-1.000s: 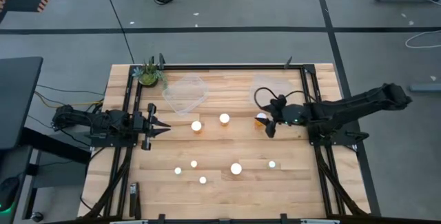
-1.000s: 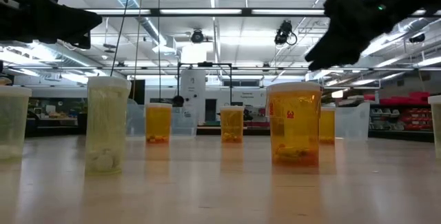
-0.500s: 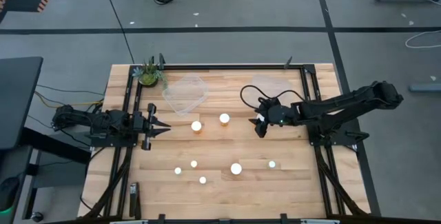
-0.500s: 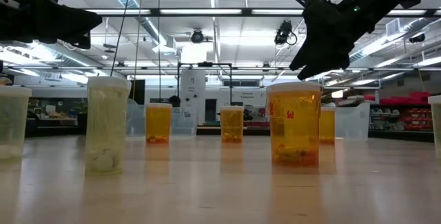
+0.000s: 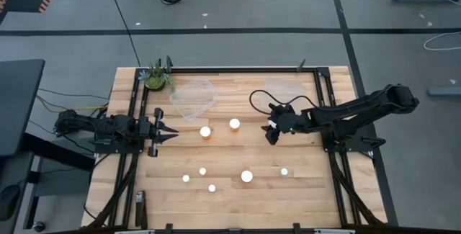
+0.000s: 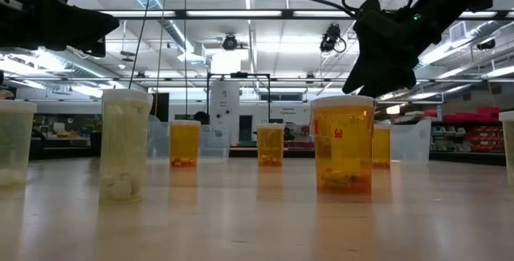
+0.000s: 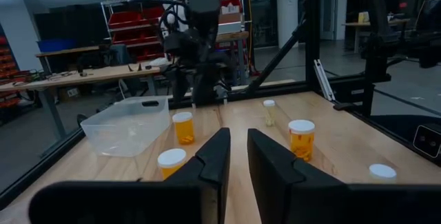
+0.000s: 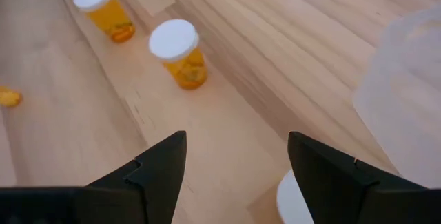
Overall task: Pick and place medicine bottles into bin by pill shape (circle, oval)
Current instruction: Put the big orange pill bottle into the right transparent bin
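A: Surface: pale wooden table inside a black frame; two clear plastic tubs at upper centre of the high view.

B: Bottles?

A: Small amber, white-capped medicine bottles standing mid-frame and lower centre; none in a tub.

B: Grippers?

A: Right gripper hovers right of centre, fingers spread, empty; a white cap sits just beneath. Left gripper parked at left, practically closed, empty.

B: Advice?

A: Centre over the cap, descend straight, clamp the body below the cap.
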Available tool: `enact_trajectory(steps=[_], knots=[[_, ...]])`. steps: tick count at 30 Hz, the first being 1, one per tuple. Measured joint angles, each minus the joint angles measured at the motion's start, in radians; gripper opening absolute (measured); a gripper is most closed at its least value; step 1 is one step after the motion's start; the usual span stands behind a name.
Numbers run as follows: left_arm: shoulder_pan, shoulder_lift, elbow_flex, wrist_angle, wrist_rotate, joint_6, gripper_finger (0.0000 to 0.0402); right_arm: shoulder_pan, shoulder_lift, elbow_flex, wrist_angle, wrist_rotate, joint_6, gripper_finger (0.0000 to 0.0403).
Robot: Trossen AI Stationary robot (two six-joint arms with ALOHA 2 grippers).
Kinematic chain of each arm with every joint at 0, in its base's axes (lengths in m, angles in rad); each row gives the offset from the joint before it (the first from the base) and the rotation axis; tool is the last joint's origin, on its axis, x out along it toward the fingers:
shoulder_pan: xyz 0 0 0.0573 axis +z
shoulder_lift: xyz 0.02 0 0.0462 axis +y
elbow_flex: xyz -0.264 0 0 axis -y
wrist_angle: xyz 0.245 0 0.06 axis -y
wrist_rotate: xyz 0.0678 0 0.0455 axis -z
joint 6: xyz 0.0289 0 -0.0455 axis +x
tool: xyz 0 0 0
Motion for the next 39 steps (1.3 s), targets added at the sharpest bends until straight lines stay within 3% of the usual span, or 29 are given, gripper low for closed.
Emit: enact_trajectory(steps=[13,27,39], knots=[[0.000,0.000,0.000,0.000,0.000,0.000,0.0056,-0.037,0.003,0.010,-0.120,-0.020,0.050,0.0261],[0.000,0.000,0.000,0.000,0.000,0.000,0.0053,-0.120,0.290,0.347,-0.410,-0.074,-0.050,0.0261],[0.000,0.000,0.000,0.000,0.000,0.000,0.0061,-0.168,0.301,0.385,-0.485,-0.105,-0.073,0.0261]])
